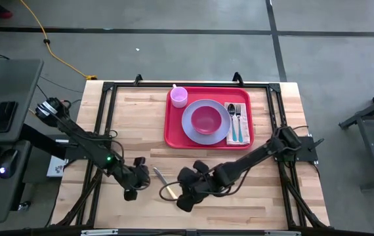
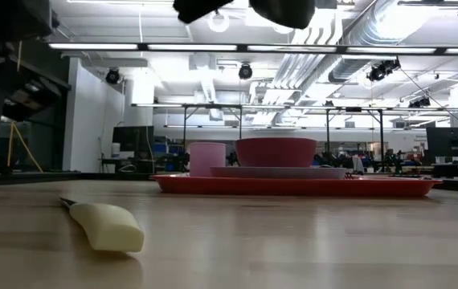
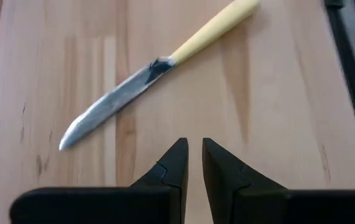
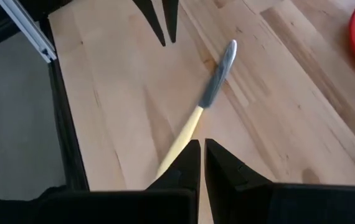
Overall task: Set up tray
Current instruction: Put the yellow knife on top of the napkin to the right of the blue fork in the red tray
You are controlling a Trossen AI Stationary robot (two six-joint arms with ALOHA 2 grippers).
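While the high view shows the red tray (image 1: 174, 134) at the far middle of the desk (image 1: 134, 118), carrying a lavender plate (image 1: 188, 124), pink bowl (image 1: 206, 119), cup (image 1: 179, 96) and cutlery on a napkin (image 1: 237, 124), the wrist views show the knife (image 3: 146, 71) lying bare on wood. Left gripper (image 3: 194, 152) hovers near its blade, fingers slightly parted, holding nothing; right gripper (image 4: 202, 152) hangs over its cream handle, fingers closed, empty.

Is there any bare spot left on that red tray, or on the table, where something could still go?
The tray is crowded: cup, plate with bowl, napkin with spoon and fork. Bare strips remain along its left side and front edge. The table left of the tray is bare; the knife lies between both grippers.
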